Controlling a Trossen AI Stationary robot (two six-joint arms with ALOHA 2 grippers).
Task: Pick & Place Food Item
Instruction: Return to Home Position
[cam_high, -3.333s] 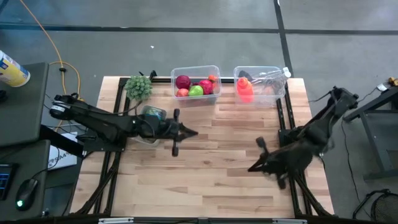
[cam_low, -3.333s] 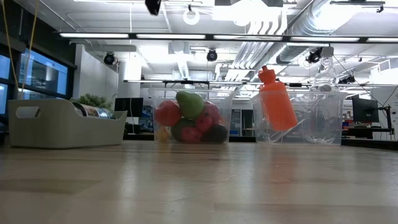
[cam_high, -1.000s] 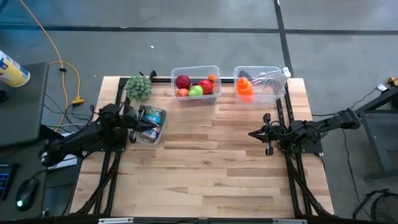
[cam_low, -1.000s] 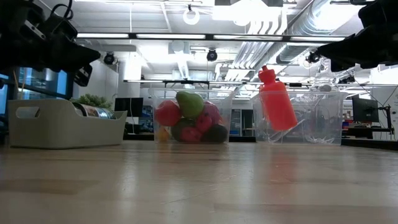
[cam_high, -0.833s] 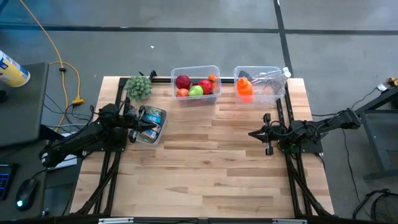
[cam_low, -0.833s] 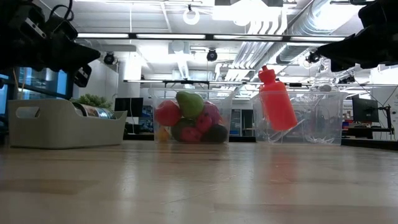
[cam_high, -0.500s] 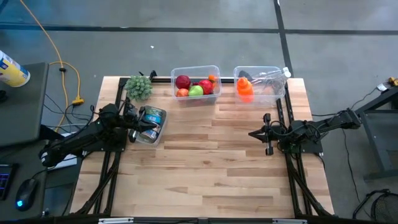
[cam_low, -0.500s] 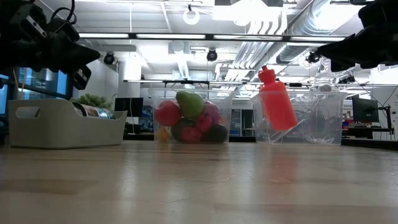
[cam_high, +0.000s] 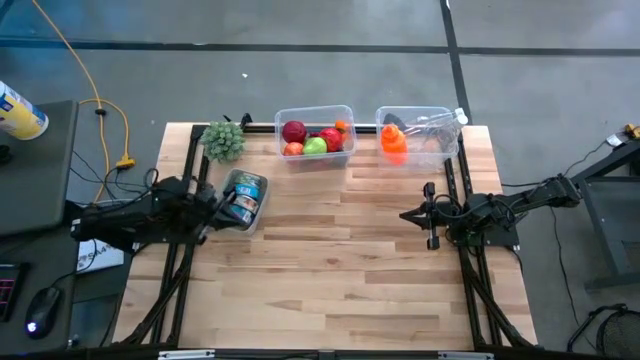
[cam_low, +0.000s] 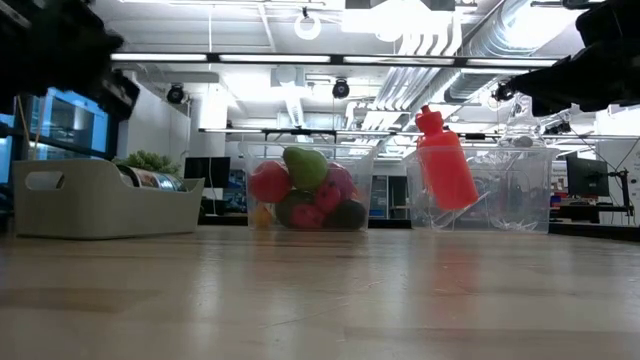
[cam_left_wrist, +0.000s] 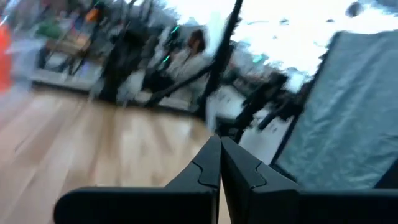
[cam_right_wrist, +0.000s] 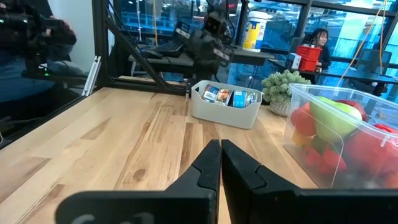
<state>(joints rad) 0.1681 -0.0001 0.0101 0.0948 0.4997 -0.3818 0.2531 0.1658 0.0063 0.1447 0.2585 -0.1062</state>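
Observation:
Food items, a red apple, a green one and other fruit, lie in a clear tub (cam_high: 315, 135) at the table's far edge, also seen in the low view (cam_low: 305, 190) and the right wrist view (cam_right_wrist: 342, 134). My left gripper (cam_high: 211, 201) is shut and empty at the table's left edge, beside a grey bin of cans (cam_high: 241, 198). Its shut fingers (cam_left_wrist: 219, 149) show in its blurred wrist view. My right gripper (cam_high: 404, 214) hovers shut and empty at the right side, its fingers (cam_right_wrist: 220, 149) pointing level across the table.
A second clear tub (cam_high: 418, 132) with an orange bottle (cam_high: 393, 143) stands at the far right. A green plant (cam_high: 223, 140) sits at the far left corner. Bare wooden tabletop (cam_high: 330, 260) spreads between the arms and toward the near edge.
My left arm has swung its shut gripper toward the table's left edge, from over the open table to beside the grey bin. In the low view it has slid leftward. My right arm has swung toward the far edge and come lower.

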